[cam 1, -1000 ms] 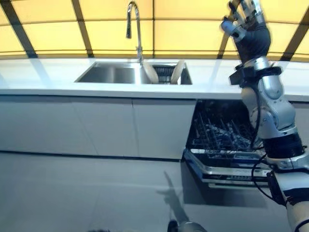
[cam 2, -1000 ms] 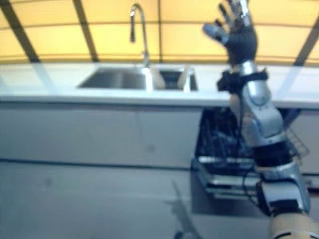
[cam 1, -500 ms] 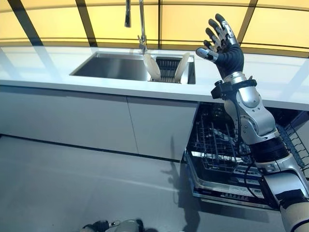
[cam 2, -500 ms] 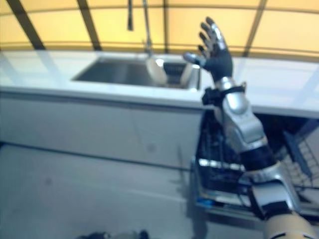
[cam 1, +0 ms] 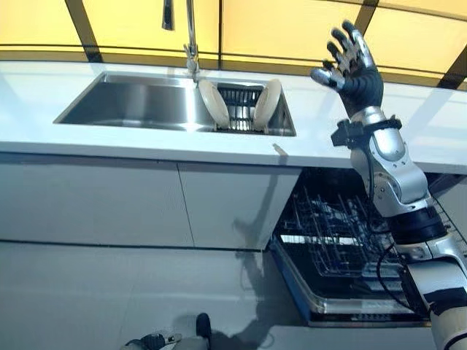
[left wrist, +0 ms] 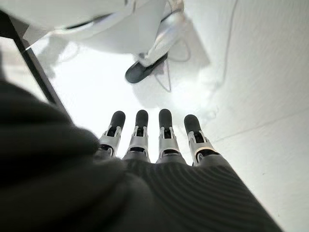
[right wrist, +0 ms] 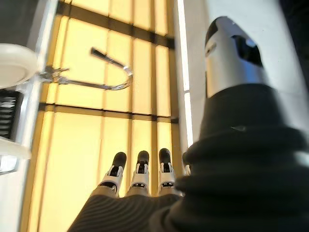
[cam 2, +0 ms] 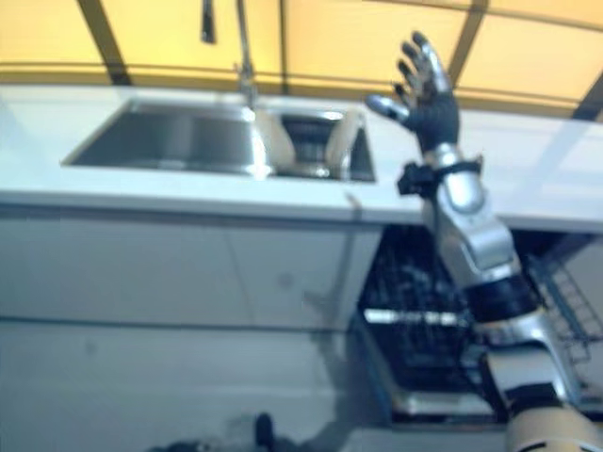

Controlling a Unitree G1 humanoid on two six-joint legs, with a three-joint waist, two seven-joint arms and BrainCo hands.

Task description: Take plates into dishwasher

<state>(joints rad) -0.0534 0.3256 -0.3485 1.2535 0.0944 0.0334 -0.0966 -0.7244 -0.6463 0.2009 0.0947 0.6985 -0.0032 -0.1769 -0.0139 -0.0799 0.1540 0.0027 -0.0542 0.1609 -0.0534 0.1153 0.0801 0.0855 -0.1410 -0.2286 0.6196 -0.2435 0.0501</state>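
Overhead, the right hand (cam 1: 355,69) was raised above the white counter (cam 1: 87,146), at about two o'clock in the head view, with its fingers (cam 1: 349,44) spread wide and straight and nothing in them. Its own wrist view showed the same straight fingers against the yellow window panels (right wrist: 77,159), with the curved tap (right wrist: 96,72) off to one side. Two pale plates stood on edge in a dark rack (cam 1: 238,109) at the right end of the steel sink (cam 1: 131,106): the left plate (cam 1: 212,103) and the right plate (cam 1: 267,104) leaned at either side of the rack, well apart from the raised hand, at roughly twelve o'clock. Below the counter, at about four o'clock, the dishwasher (cam 1: 343,240) was open with its wire basket (cam 1: 328,226) pulled out; I could not tell what lay in it. The left hand (left wrist: 154,145) showed at the bottom edge of the head view and in its own wrist view, fingers straight and side by side, holding nothing, pointed down at a pale floor (left wrist: 251,87).
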